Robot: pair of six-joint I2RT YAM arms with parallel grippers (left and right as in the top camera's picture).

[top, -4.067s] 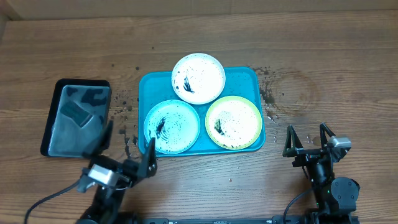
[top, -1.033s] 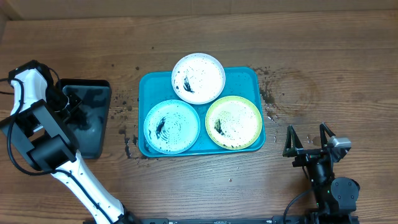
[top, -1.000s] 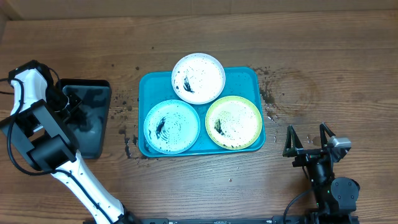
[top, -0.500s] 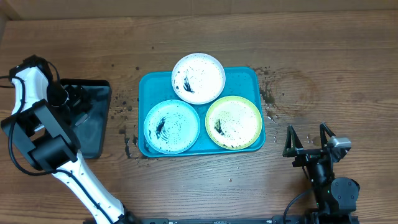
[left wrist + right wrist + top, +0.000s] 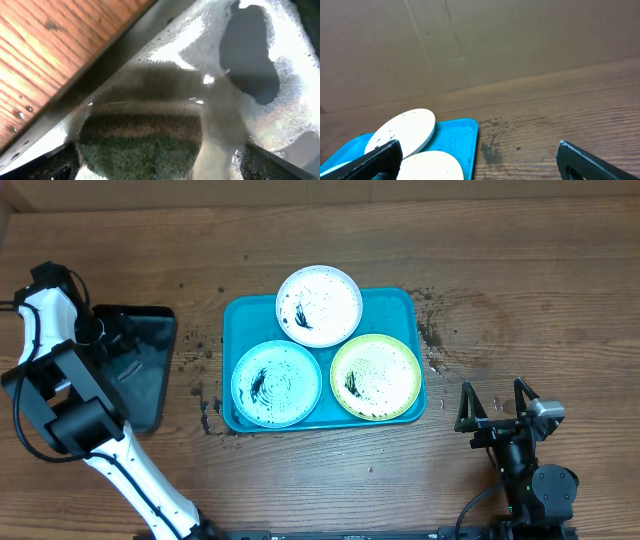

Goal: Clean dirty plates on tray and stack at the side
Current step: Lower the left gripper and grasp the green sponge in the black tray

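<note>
Three speckled plates lie on the teal tray: a white plate at the back, a light blue plate front left and a yellow-green plate front right. My left gripper hangs open over the black tray, well left of the plates. In the left wrist view a green sponge lies in foamy water between the wide-apart fingers, and the left gripper grips nothing. My right gripper stands open near the front right, and between its fingers the right wrist view shows the white plate and the tray.
The black tray's rim runs diagonally next to bare wood. Dark specks and wet stains dot the table right of the teal tray and between the two trays. A cardboard wall stands behind the table.
The left arm has swung from the table's front edge to over the black tray. In the last second its jaws have begun to close and it has shifted slightly toward the back. The right arm is still.
</note>
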